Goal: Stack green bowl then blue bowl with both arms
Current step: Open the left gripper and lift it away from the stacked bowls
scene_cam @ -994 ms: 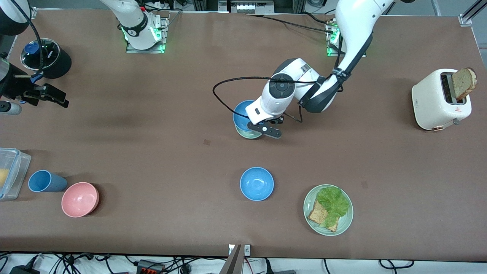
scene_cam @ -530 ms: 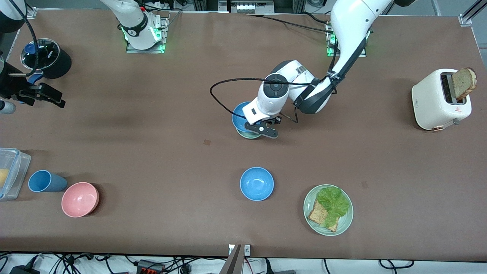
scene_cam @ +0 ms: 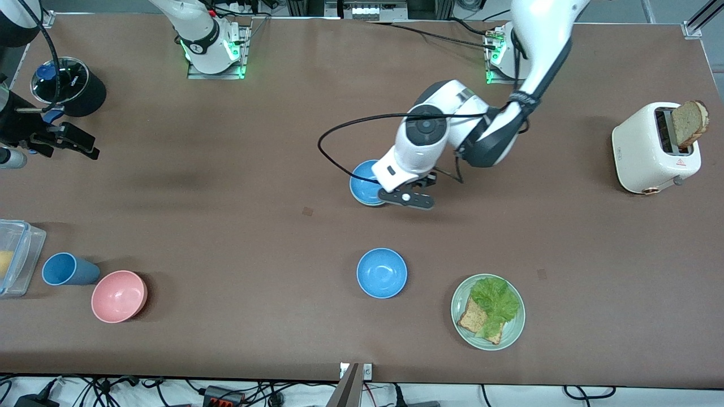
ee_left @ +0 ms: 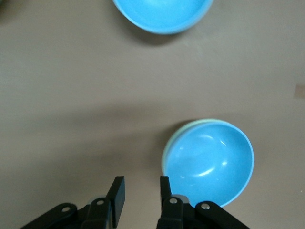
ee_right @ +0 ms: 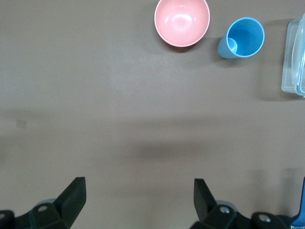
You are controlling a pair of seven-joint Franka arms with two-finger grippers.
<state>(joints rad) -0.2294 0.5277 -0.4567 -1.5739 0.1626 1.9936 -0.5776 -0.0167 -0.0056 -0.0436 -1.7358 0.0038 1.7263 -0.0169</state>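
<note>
A sky-blue bowl [scene_cam: 365, 182] sits nested in the mint-green bowl at the table's middle. In the left wrist view the blue bowl [ee_left: 208, 162] fills the green bowl, of which only a thin rim [ee_left: 165, 151] shows. My left gripper [scene_cam: 403, 198] is open and empty just beside this stack, toward the left arm's end; its fingers [ee_left: 140, 187] hold nothing. A second blue bowl [scene_cam: 382, 272] stands alone nearer to the front camera, and also shows in the left wrist view [ee_left: 162, 14]. My right gripper [scene_cam: 65, 141] waits wide open [ee_right: 138, 191] at the right arm's end.
A pale green plate [scene_cam: 459, 316] with toast and lettuce lies beside the lone blue bowl. A white toaster [scene_cam: 650, 150] with bread stands at the left arm's end. A pink bowl [scene_cam: 119, 295], blue cup [scene_cam: 68, 269], clear box [scene_cam: 17, 254] and black pot [scene_cam: 73, 85] are at the right arm's end.
The blue bowl, held tilted over the green bowl, now sits level inside it. My left gripper has let go and shifted aside toward the left arm's end. The right gripper barely moved.
</note>
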